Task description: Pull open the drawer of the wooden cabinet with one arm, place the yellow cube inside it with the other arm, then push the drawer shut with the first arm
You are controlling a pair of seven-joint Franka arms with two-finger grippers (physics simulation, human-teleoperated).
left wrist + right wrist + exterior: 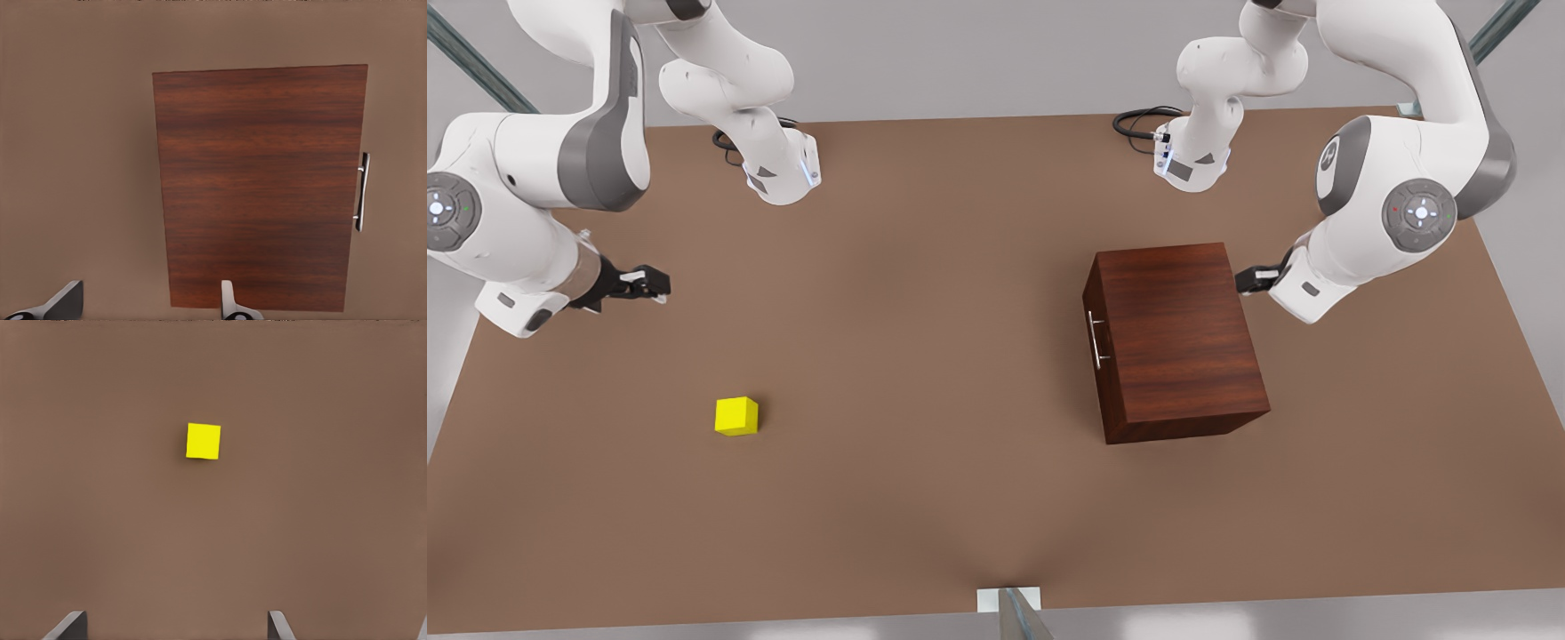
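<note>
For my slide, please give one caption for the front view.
Both grippers, left and right, wait above the table; yellow cube far from shut drawer.

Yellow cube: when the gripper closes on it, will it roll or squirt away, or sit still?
The yellow cube sits flat on the table with square faces, so it probably won't roll. Its faces look smooth and plain, so it might slip in a skewed pinch. The right gripper, fingers open, looks wide enough to span it.
</note>
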